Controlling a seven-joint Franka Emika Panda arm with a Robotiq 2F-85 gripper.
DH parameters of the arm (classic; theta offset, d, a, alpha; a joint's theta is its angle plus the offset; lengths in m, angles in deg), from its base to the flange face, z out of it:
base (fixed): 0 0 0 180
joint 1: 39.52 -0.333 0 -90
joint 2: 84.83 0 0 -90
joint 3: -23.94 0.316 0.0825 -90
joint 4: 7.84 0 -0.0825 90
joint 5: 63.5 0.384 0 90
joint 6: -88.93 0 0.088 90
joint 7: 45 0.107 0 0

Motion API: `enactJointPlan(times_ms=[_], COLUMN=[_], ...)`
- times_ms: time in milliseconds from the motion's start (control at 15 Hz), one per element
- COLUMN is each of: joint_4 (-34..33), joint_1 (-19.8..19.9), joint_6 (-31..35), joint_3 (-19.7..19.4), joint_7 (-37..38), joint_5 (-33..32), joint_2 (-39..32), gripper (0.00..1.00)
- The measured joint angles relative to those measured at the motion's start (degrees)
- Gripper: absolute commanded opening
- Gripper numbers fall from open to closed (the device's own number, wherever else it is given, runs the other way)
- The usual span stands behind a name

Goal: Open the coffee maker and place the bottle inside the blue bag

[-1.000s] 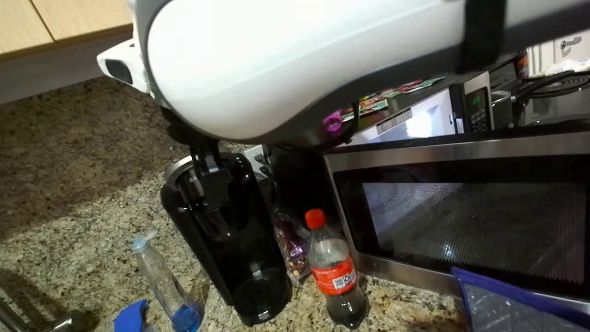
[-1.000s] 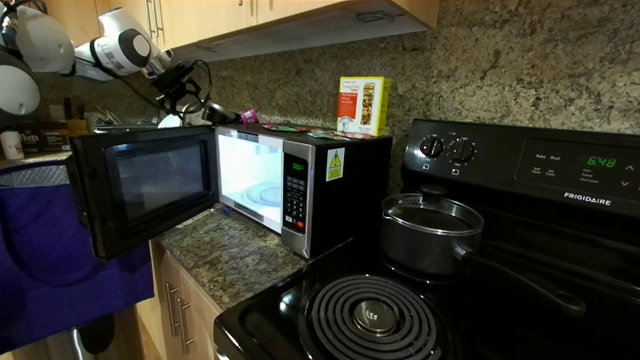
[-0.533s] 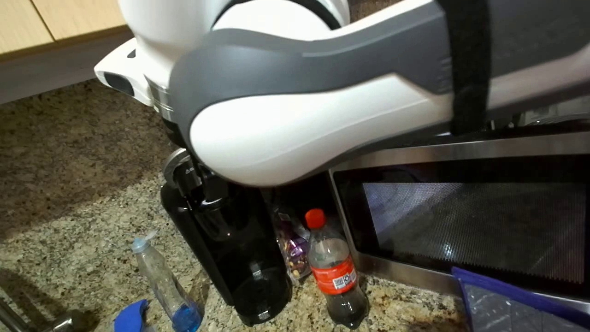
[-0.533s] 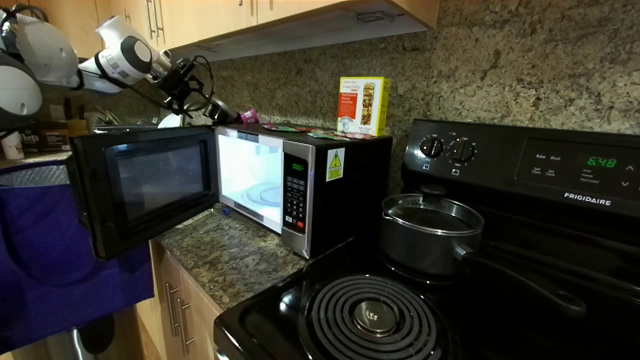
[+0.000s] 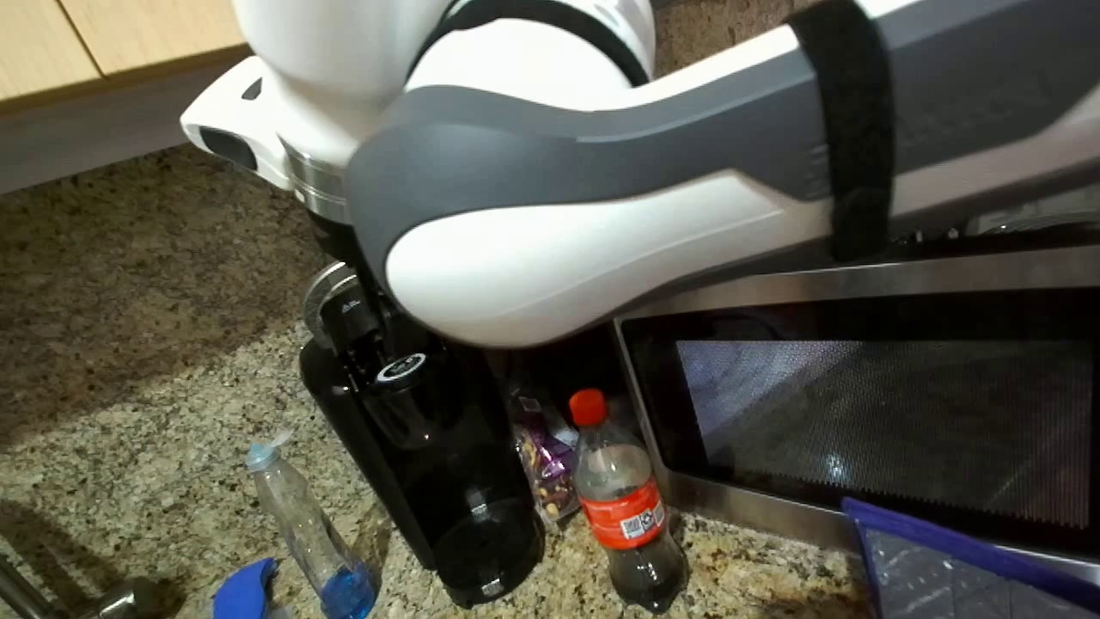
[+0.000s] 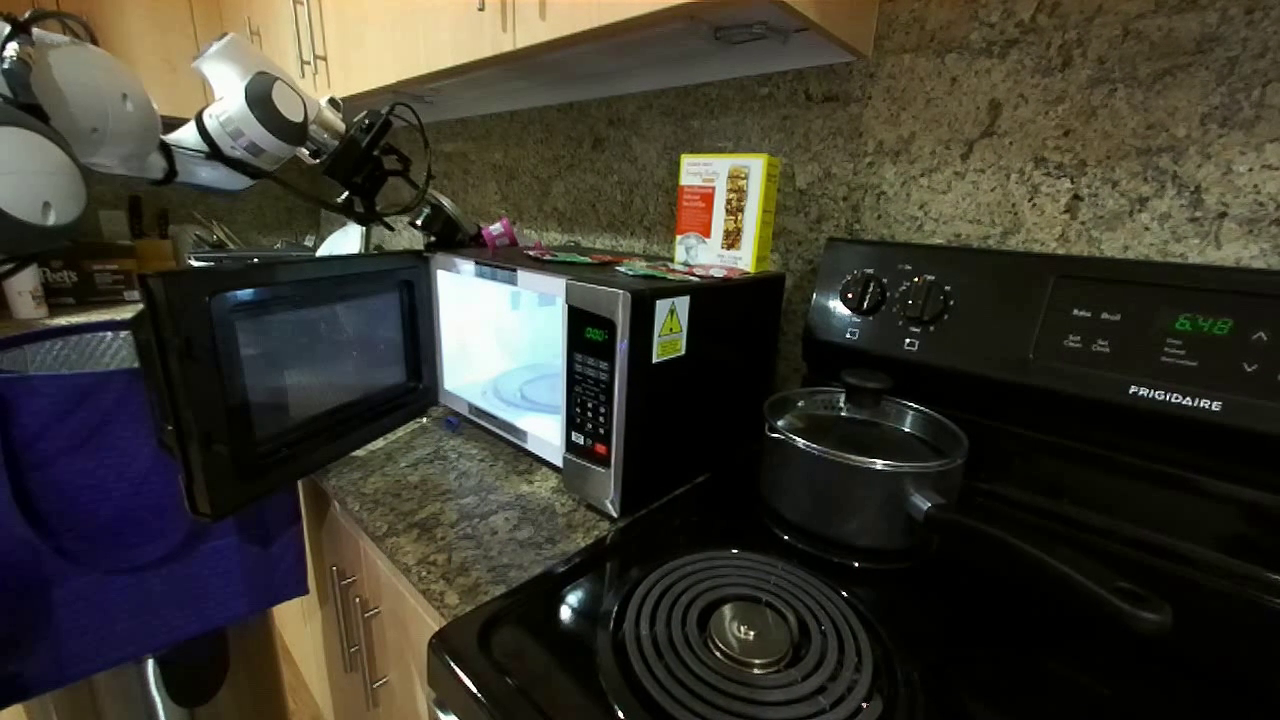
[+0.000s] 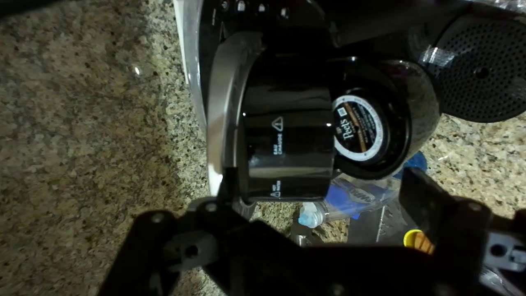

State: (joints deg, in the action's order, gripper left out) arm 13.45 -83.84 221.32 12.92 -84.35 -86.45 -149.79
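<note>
The glossy black coffee maker (image 5: 464,481) stands on the counter with its lid raised. The wrist view shows the lid's underside (image 7: 287,152) and a labelled pod (image 7: 357,127) in the holder. My gripper (image 7: 322,183) is open, its fingers wide apart. One finger is beside the lid's silver rim; I cannot tell whether it touches. The gripper also shows in an exterior view (image 6: 385,190); the arm mostly hides it elsewhere. The cola bottle (image 5: 623,516) with red cap stands upright between coffee maker and microwave. The blue bag shows in both exterior views (image 5: 971,550) (image 6: 90,490).
A clear bottle with blue liquid (image 5: 301,516) stands beside the coffee maker. A snack packet (image 5: 546,464) lies behind the cola bottle. The microwave (image 6: 690,390) has its door (image 6: 310,350) swung open, near the bag. Cabinets (image 6: 600,25) hang above.
The coffee maker's lid has swung up and back, and the pod inside has come into view. My arm has turned and moved with it. The bottle and bag have not moved.
</note>
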Motion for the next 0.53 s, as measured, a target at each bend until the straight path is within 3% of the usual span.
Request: enactJointPlan(times_ms=[533], joint_4=[0.0], joint_1=[1.2], joint_6=[5.6], joint_3=[-2.1], joint_7=[0.2], joint_5=[-1.8], joint_2=[-0.1], gripper=[1.00])
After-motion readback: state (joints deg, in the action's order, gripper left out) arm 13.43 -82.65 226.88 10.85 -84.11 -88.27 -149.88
